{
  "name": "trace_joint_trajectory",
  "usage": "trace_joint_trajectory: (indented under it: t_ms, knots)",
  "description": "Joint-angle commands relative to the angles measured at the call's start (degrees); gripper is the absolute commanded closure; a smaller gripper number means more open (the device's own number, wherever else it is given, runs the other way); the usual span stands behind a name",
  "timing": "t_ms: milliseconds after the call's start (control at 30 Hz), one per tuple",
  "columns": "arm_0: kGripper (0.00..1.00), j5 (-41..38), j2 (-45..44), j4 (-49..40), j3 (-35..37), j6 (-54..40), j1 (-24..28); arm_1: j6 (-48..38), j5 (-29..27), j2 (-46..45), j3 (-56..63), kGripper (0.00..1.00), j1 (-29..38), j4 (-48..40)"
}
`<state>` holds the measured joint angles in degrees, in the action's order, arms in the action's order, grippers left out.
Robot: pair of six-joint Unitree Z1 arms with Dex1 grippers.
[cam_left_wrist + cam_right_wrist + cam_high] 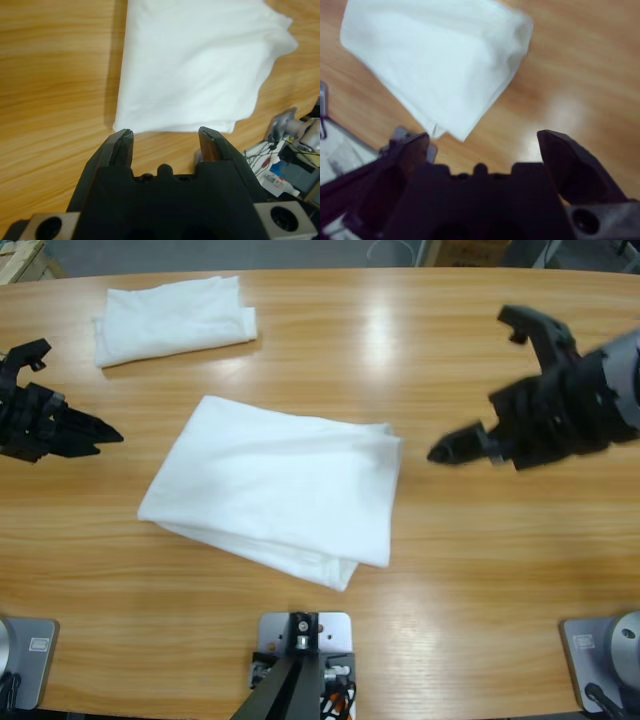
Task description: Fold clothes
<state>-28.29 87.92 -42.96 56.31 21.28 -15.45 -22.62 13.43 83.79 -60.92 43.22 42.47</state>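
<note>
Two folded white garments lie on the surface [450, 570]: a large one [275, 485] mid-surface, and a smaller one [172, 318] seen only from above. The left gripper [166, 136] and right gripper [482, 142] both gape empty.

- I can read no text, label, brand or number anywhere in my three views.
- The large folded white cotton garment [275, 485] in the middle of the long wooden table [450, 570] shows only plain cloth.
- The smaller folded white garment [172, 318] at the far side shows no lettering either.
</note>
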Motion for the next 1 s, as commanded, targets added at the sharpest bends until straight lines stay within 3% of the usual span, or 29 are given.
trace_joint_trajectory:
  t_ms: [33, 133, 233, 533, 867, 1000]
  knots:
    - [0.759, -1.54, 7.62, 1.89, 5.95, -0.85, -3.16, -0.92, 5.61, 5.07, 4.3, 1.0, 5.45, -5.33]
    - [0.996, -1.68, 12.75, 1.88, 10.42, -0.45, -6.78, -1.11, 6.24, 7.53, 4.67, 1.0, 6.26, -8.26]
    - [1.0, -1.68, 18.94, 1.86, 15.14, -0.52, -9.54, -1.39, 9.14, 12.62, 6.69, 1.0, 6.42, -15.5]
    - [1.0, 0.86, 29.59, 1.84, 27.64, 2.14, -10.93, -4.08, 6.43, 22.5, 10.26, 1.0, 10.3, -29.11]
    - [1.0, 10.94, 35.76, -3.1, 26.57, 2.54, -13.99, -4.36, 6.41, 25.72, 10.09, 1.0, 10.37, -30.25]
    - [1.0, 11.59, 37.59, -3.19, 27.18, 2.58, -13.97, -4.69, 6.89, 26.37, 10.03, 1.0, 10.39, -30.34]
